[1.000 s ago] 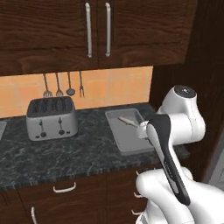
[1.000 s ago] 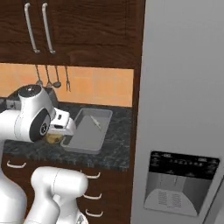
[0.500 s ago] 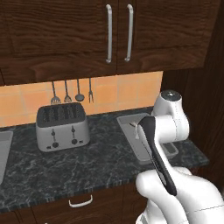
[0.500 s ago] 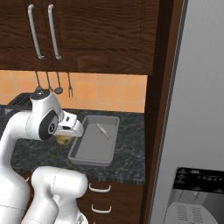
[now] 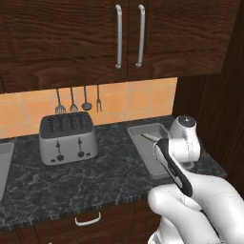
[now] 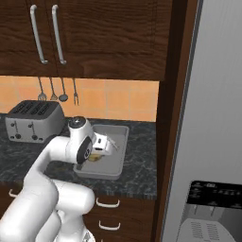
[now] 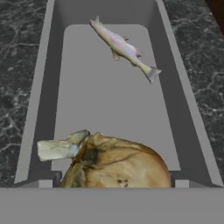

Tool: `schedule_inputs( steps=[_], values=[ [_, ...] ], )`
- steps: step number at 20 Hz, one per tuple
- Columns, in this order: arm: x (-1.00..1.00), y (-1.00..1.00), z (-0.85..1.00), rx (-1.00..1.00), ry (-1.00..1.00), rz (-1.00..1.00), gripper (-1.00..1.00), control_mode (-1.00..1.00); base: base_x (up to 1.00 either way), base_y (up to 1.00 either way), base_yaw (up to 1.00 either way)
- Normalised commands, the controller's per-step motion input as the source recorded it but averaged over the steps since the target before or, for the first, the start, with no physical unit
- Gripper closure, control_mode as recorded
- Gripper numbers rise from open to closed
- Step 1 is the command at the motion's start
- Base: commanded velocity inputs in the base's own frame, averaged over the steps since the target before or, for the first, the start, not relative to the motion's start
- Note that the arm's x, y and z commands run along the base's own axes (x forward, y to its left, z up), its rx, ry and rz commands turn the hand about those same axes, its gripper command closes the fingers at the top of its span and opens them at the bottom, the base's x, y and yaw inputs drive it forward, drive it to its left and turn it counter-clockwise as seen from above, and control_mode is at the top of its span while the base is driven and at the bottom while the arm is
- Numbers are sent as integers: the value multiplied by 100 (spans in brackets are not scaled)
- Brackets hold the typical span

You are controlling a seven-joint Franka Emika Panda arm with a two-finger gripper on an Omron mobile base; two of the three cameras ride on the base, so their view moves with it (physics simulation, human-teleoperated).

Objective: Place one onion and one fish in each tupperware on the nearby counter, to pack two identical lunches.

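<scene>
Onion (image 7: 116,162) is sitting right up against the gripper (image 6: 101,150), hanging low over the near end of the tupperware (image 7: 43,100), and from where I stand it looks as though the hand is carrying it in so that this tray gets its second item. Beyond the onion, toward the far end of the tray from the hand, a fish (image 7: 124,47) is lying slantwise on the grey floor, well apart from the onion, so this lunch seems to be lacking only the bulb. The tray itself is resting on the counter (image 5: 109,176), just ahead of and beneath the hand, with the toaster (image 5: 67,137) standing well off to the hand's left. As for the fingers, the onion's papery bulk is covering them; they appear to be clamped on it, though I cannot make out how wide they are standing
</scene>
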Motion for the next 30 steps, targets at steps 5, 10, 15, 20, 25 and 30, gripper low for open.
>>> schedule_inputs(
  steps=[5, 10, 15, 20, 25, 30],
  values=[
    [98, 0, -53, 0, 0, 0, 100, -100, 0, 0, 0],
    [47, 1, -72, -1, 0, 0, -100, -100, 0, 0, 0],
    [-12, 0, 63, 0, -2, -1, -100, -100, 0, 0, 0],
    [2, 11, 63, -2, -2, -2, -100, -100, 0, 0, 0],
    [22, 8, -4, -6, 0, 0, -100, -100, 0, 0, 0],
    [-100, -14, 50, 1, -6, 0, -100, -100, 0, 0, 0]
  ],
)
